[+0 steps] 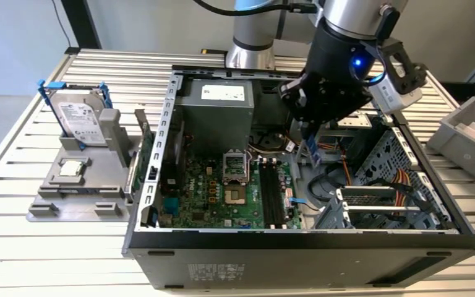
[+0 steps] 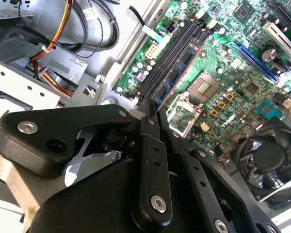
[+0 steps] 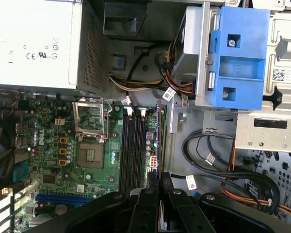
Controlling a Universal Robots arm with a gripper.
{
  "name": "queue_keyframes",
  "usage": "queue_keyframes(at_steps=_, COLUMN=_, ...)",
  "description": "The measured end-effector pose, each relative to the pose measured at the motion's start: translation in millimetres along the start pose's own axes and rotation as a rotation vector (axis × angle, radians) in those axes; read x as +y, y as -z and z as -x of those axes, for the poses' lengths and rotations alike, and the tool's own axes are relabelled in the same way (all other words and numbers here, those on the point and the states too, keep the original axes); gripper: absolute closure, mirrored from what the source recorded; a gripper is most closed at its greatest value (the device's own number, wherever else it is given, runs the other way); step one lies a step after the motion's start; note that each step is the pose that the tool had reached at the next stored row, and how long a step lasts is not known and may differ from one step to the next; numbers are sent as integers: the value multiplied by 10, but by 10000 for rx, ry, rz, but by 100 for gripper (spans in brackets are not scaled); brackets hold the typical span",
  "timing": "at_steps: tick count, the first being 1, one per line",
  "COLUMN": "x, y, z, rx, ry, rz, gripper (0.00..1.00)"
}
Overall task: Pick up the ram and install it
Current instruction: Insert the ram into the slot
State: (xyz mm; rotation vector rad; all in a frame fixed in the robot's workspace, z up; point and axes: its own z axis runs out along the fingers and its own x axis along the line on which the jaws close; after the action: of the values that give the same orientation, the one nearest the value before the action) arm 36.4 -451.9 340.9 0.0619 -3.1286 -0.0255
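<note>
- The hand (image 1: 313, 146) hangs above the open computer case (image 1: 159, 133), right of centre in the exterior view, its fingers pinching the ram (image 1: 312, 151) on edge.
- In the second wrist view the ram (image 2: 177, 75) runs from the fingers (image 2: 150, 145) toward the motherboard (image 2: 242, 73), above the black memory slots (image 2: 167, 58).
- Whether it touches a slot is hard to say.
- At the exterior view's left, a hard drive (image 1: 81, 117) and a CPU chip (image 1: 72, 167) sit in a grey holder (image 1: 77, 185) on the worktop (image 1: 7, 247).
</note>
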Motion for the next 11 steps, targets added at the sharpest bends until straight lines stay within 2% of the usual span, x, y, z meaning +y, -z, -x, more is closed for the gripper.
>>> queue_keyframes(at_steps=11, x=2, y=-75, z=1, rx=1, ry=-42, rz=-33, gripper=100)
